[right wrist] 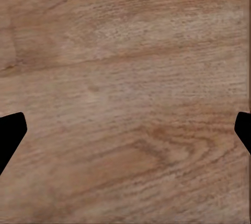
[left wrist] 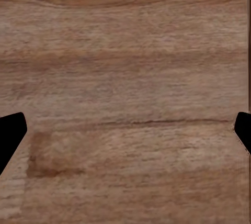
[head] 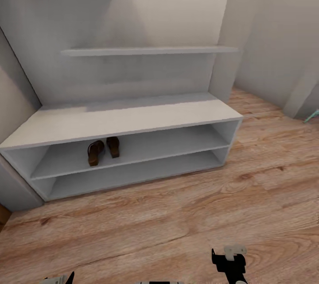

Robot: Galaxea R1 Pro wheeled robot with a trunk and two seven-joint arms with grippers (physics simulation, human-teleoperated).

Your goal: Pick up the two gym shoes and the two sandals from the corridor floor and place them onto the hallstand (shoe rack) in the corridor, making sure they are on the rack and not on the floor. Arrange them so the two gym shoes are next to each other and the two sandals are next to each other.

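My right arm (head: pixel 230 262) is cut off by the head view's bottom edge, as is my left (head: pixel 60 279). The hallstand's (head: pixel 133 118) top hides the sandals' (head: pixel 102 150) far ends. At each wrist, my fingers, all but their tips, run past the frame's sides.

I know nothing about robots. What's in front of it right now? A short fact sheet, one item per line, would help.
Furniture: pale grey hallstand, two open shelf levels under a flat top
Above it: floating shelf on the wall
Sandals: two brown sandals side by side on the upper shelf level, off the floor
Floor: wood-grain corridor floor
Left gripper: open, holding nothing, over the planks
Right gripper: open, holding nothing, over the planks
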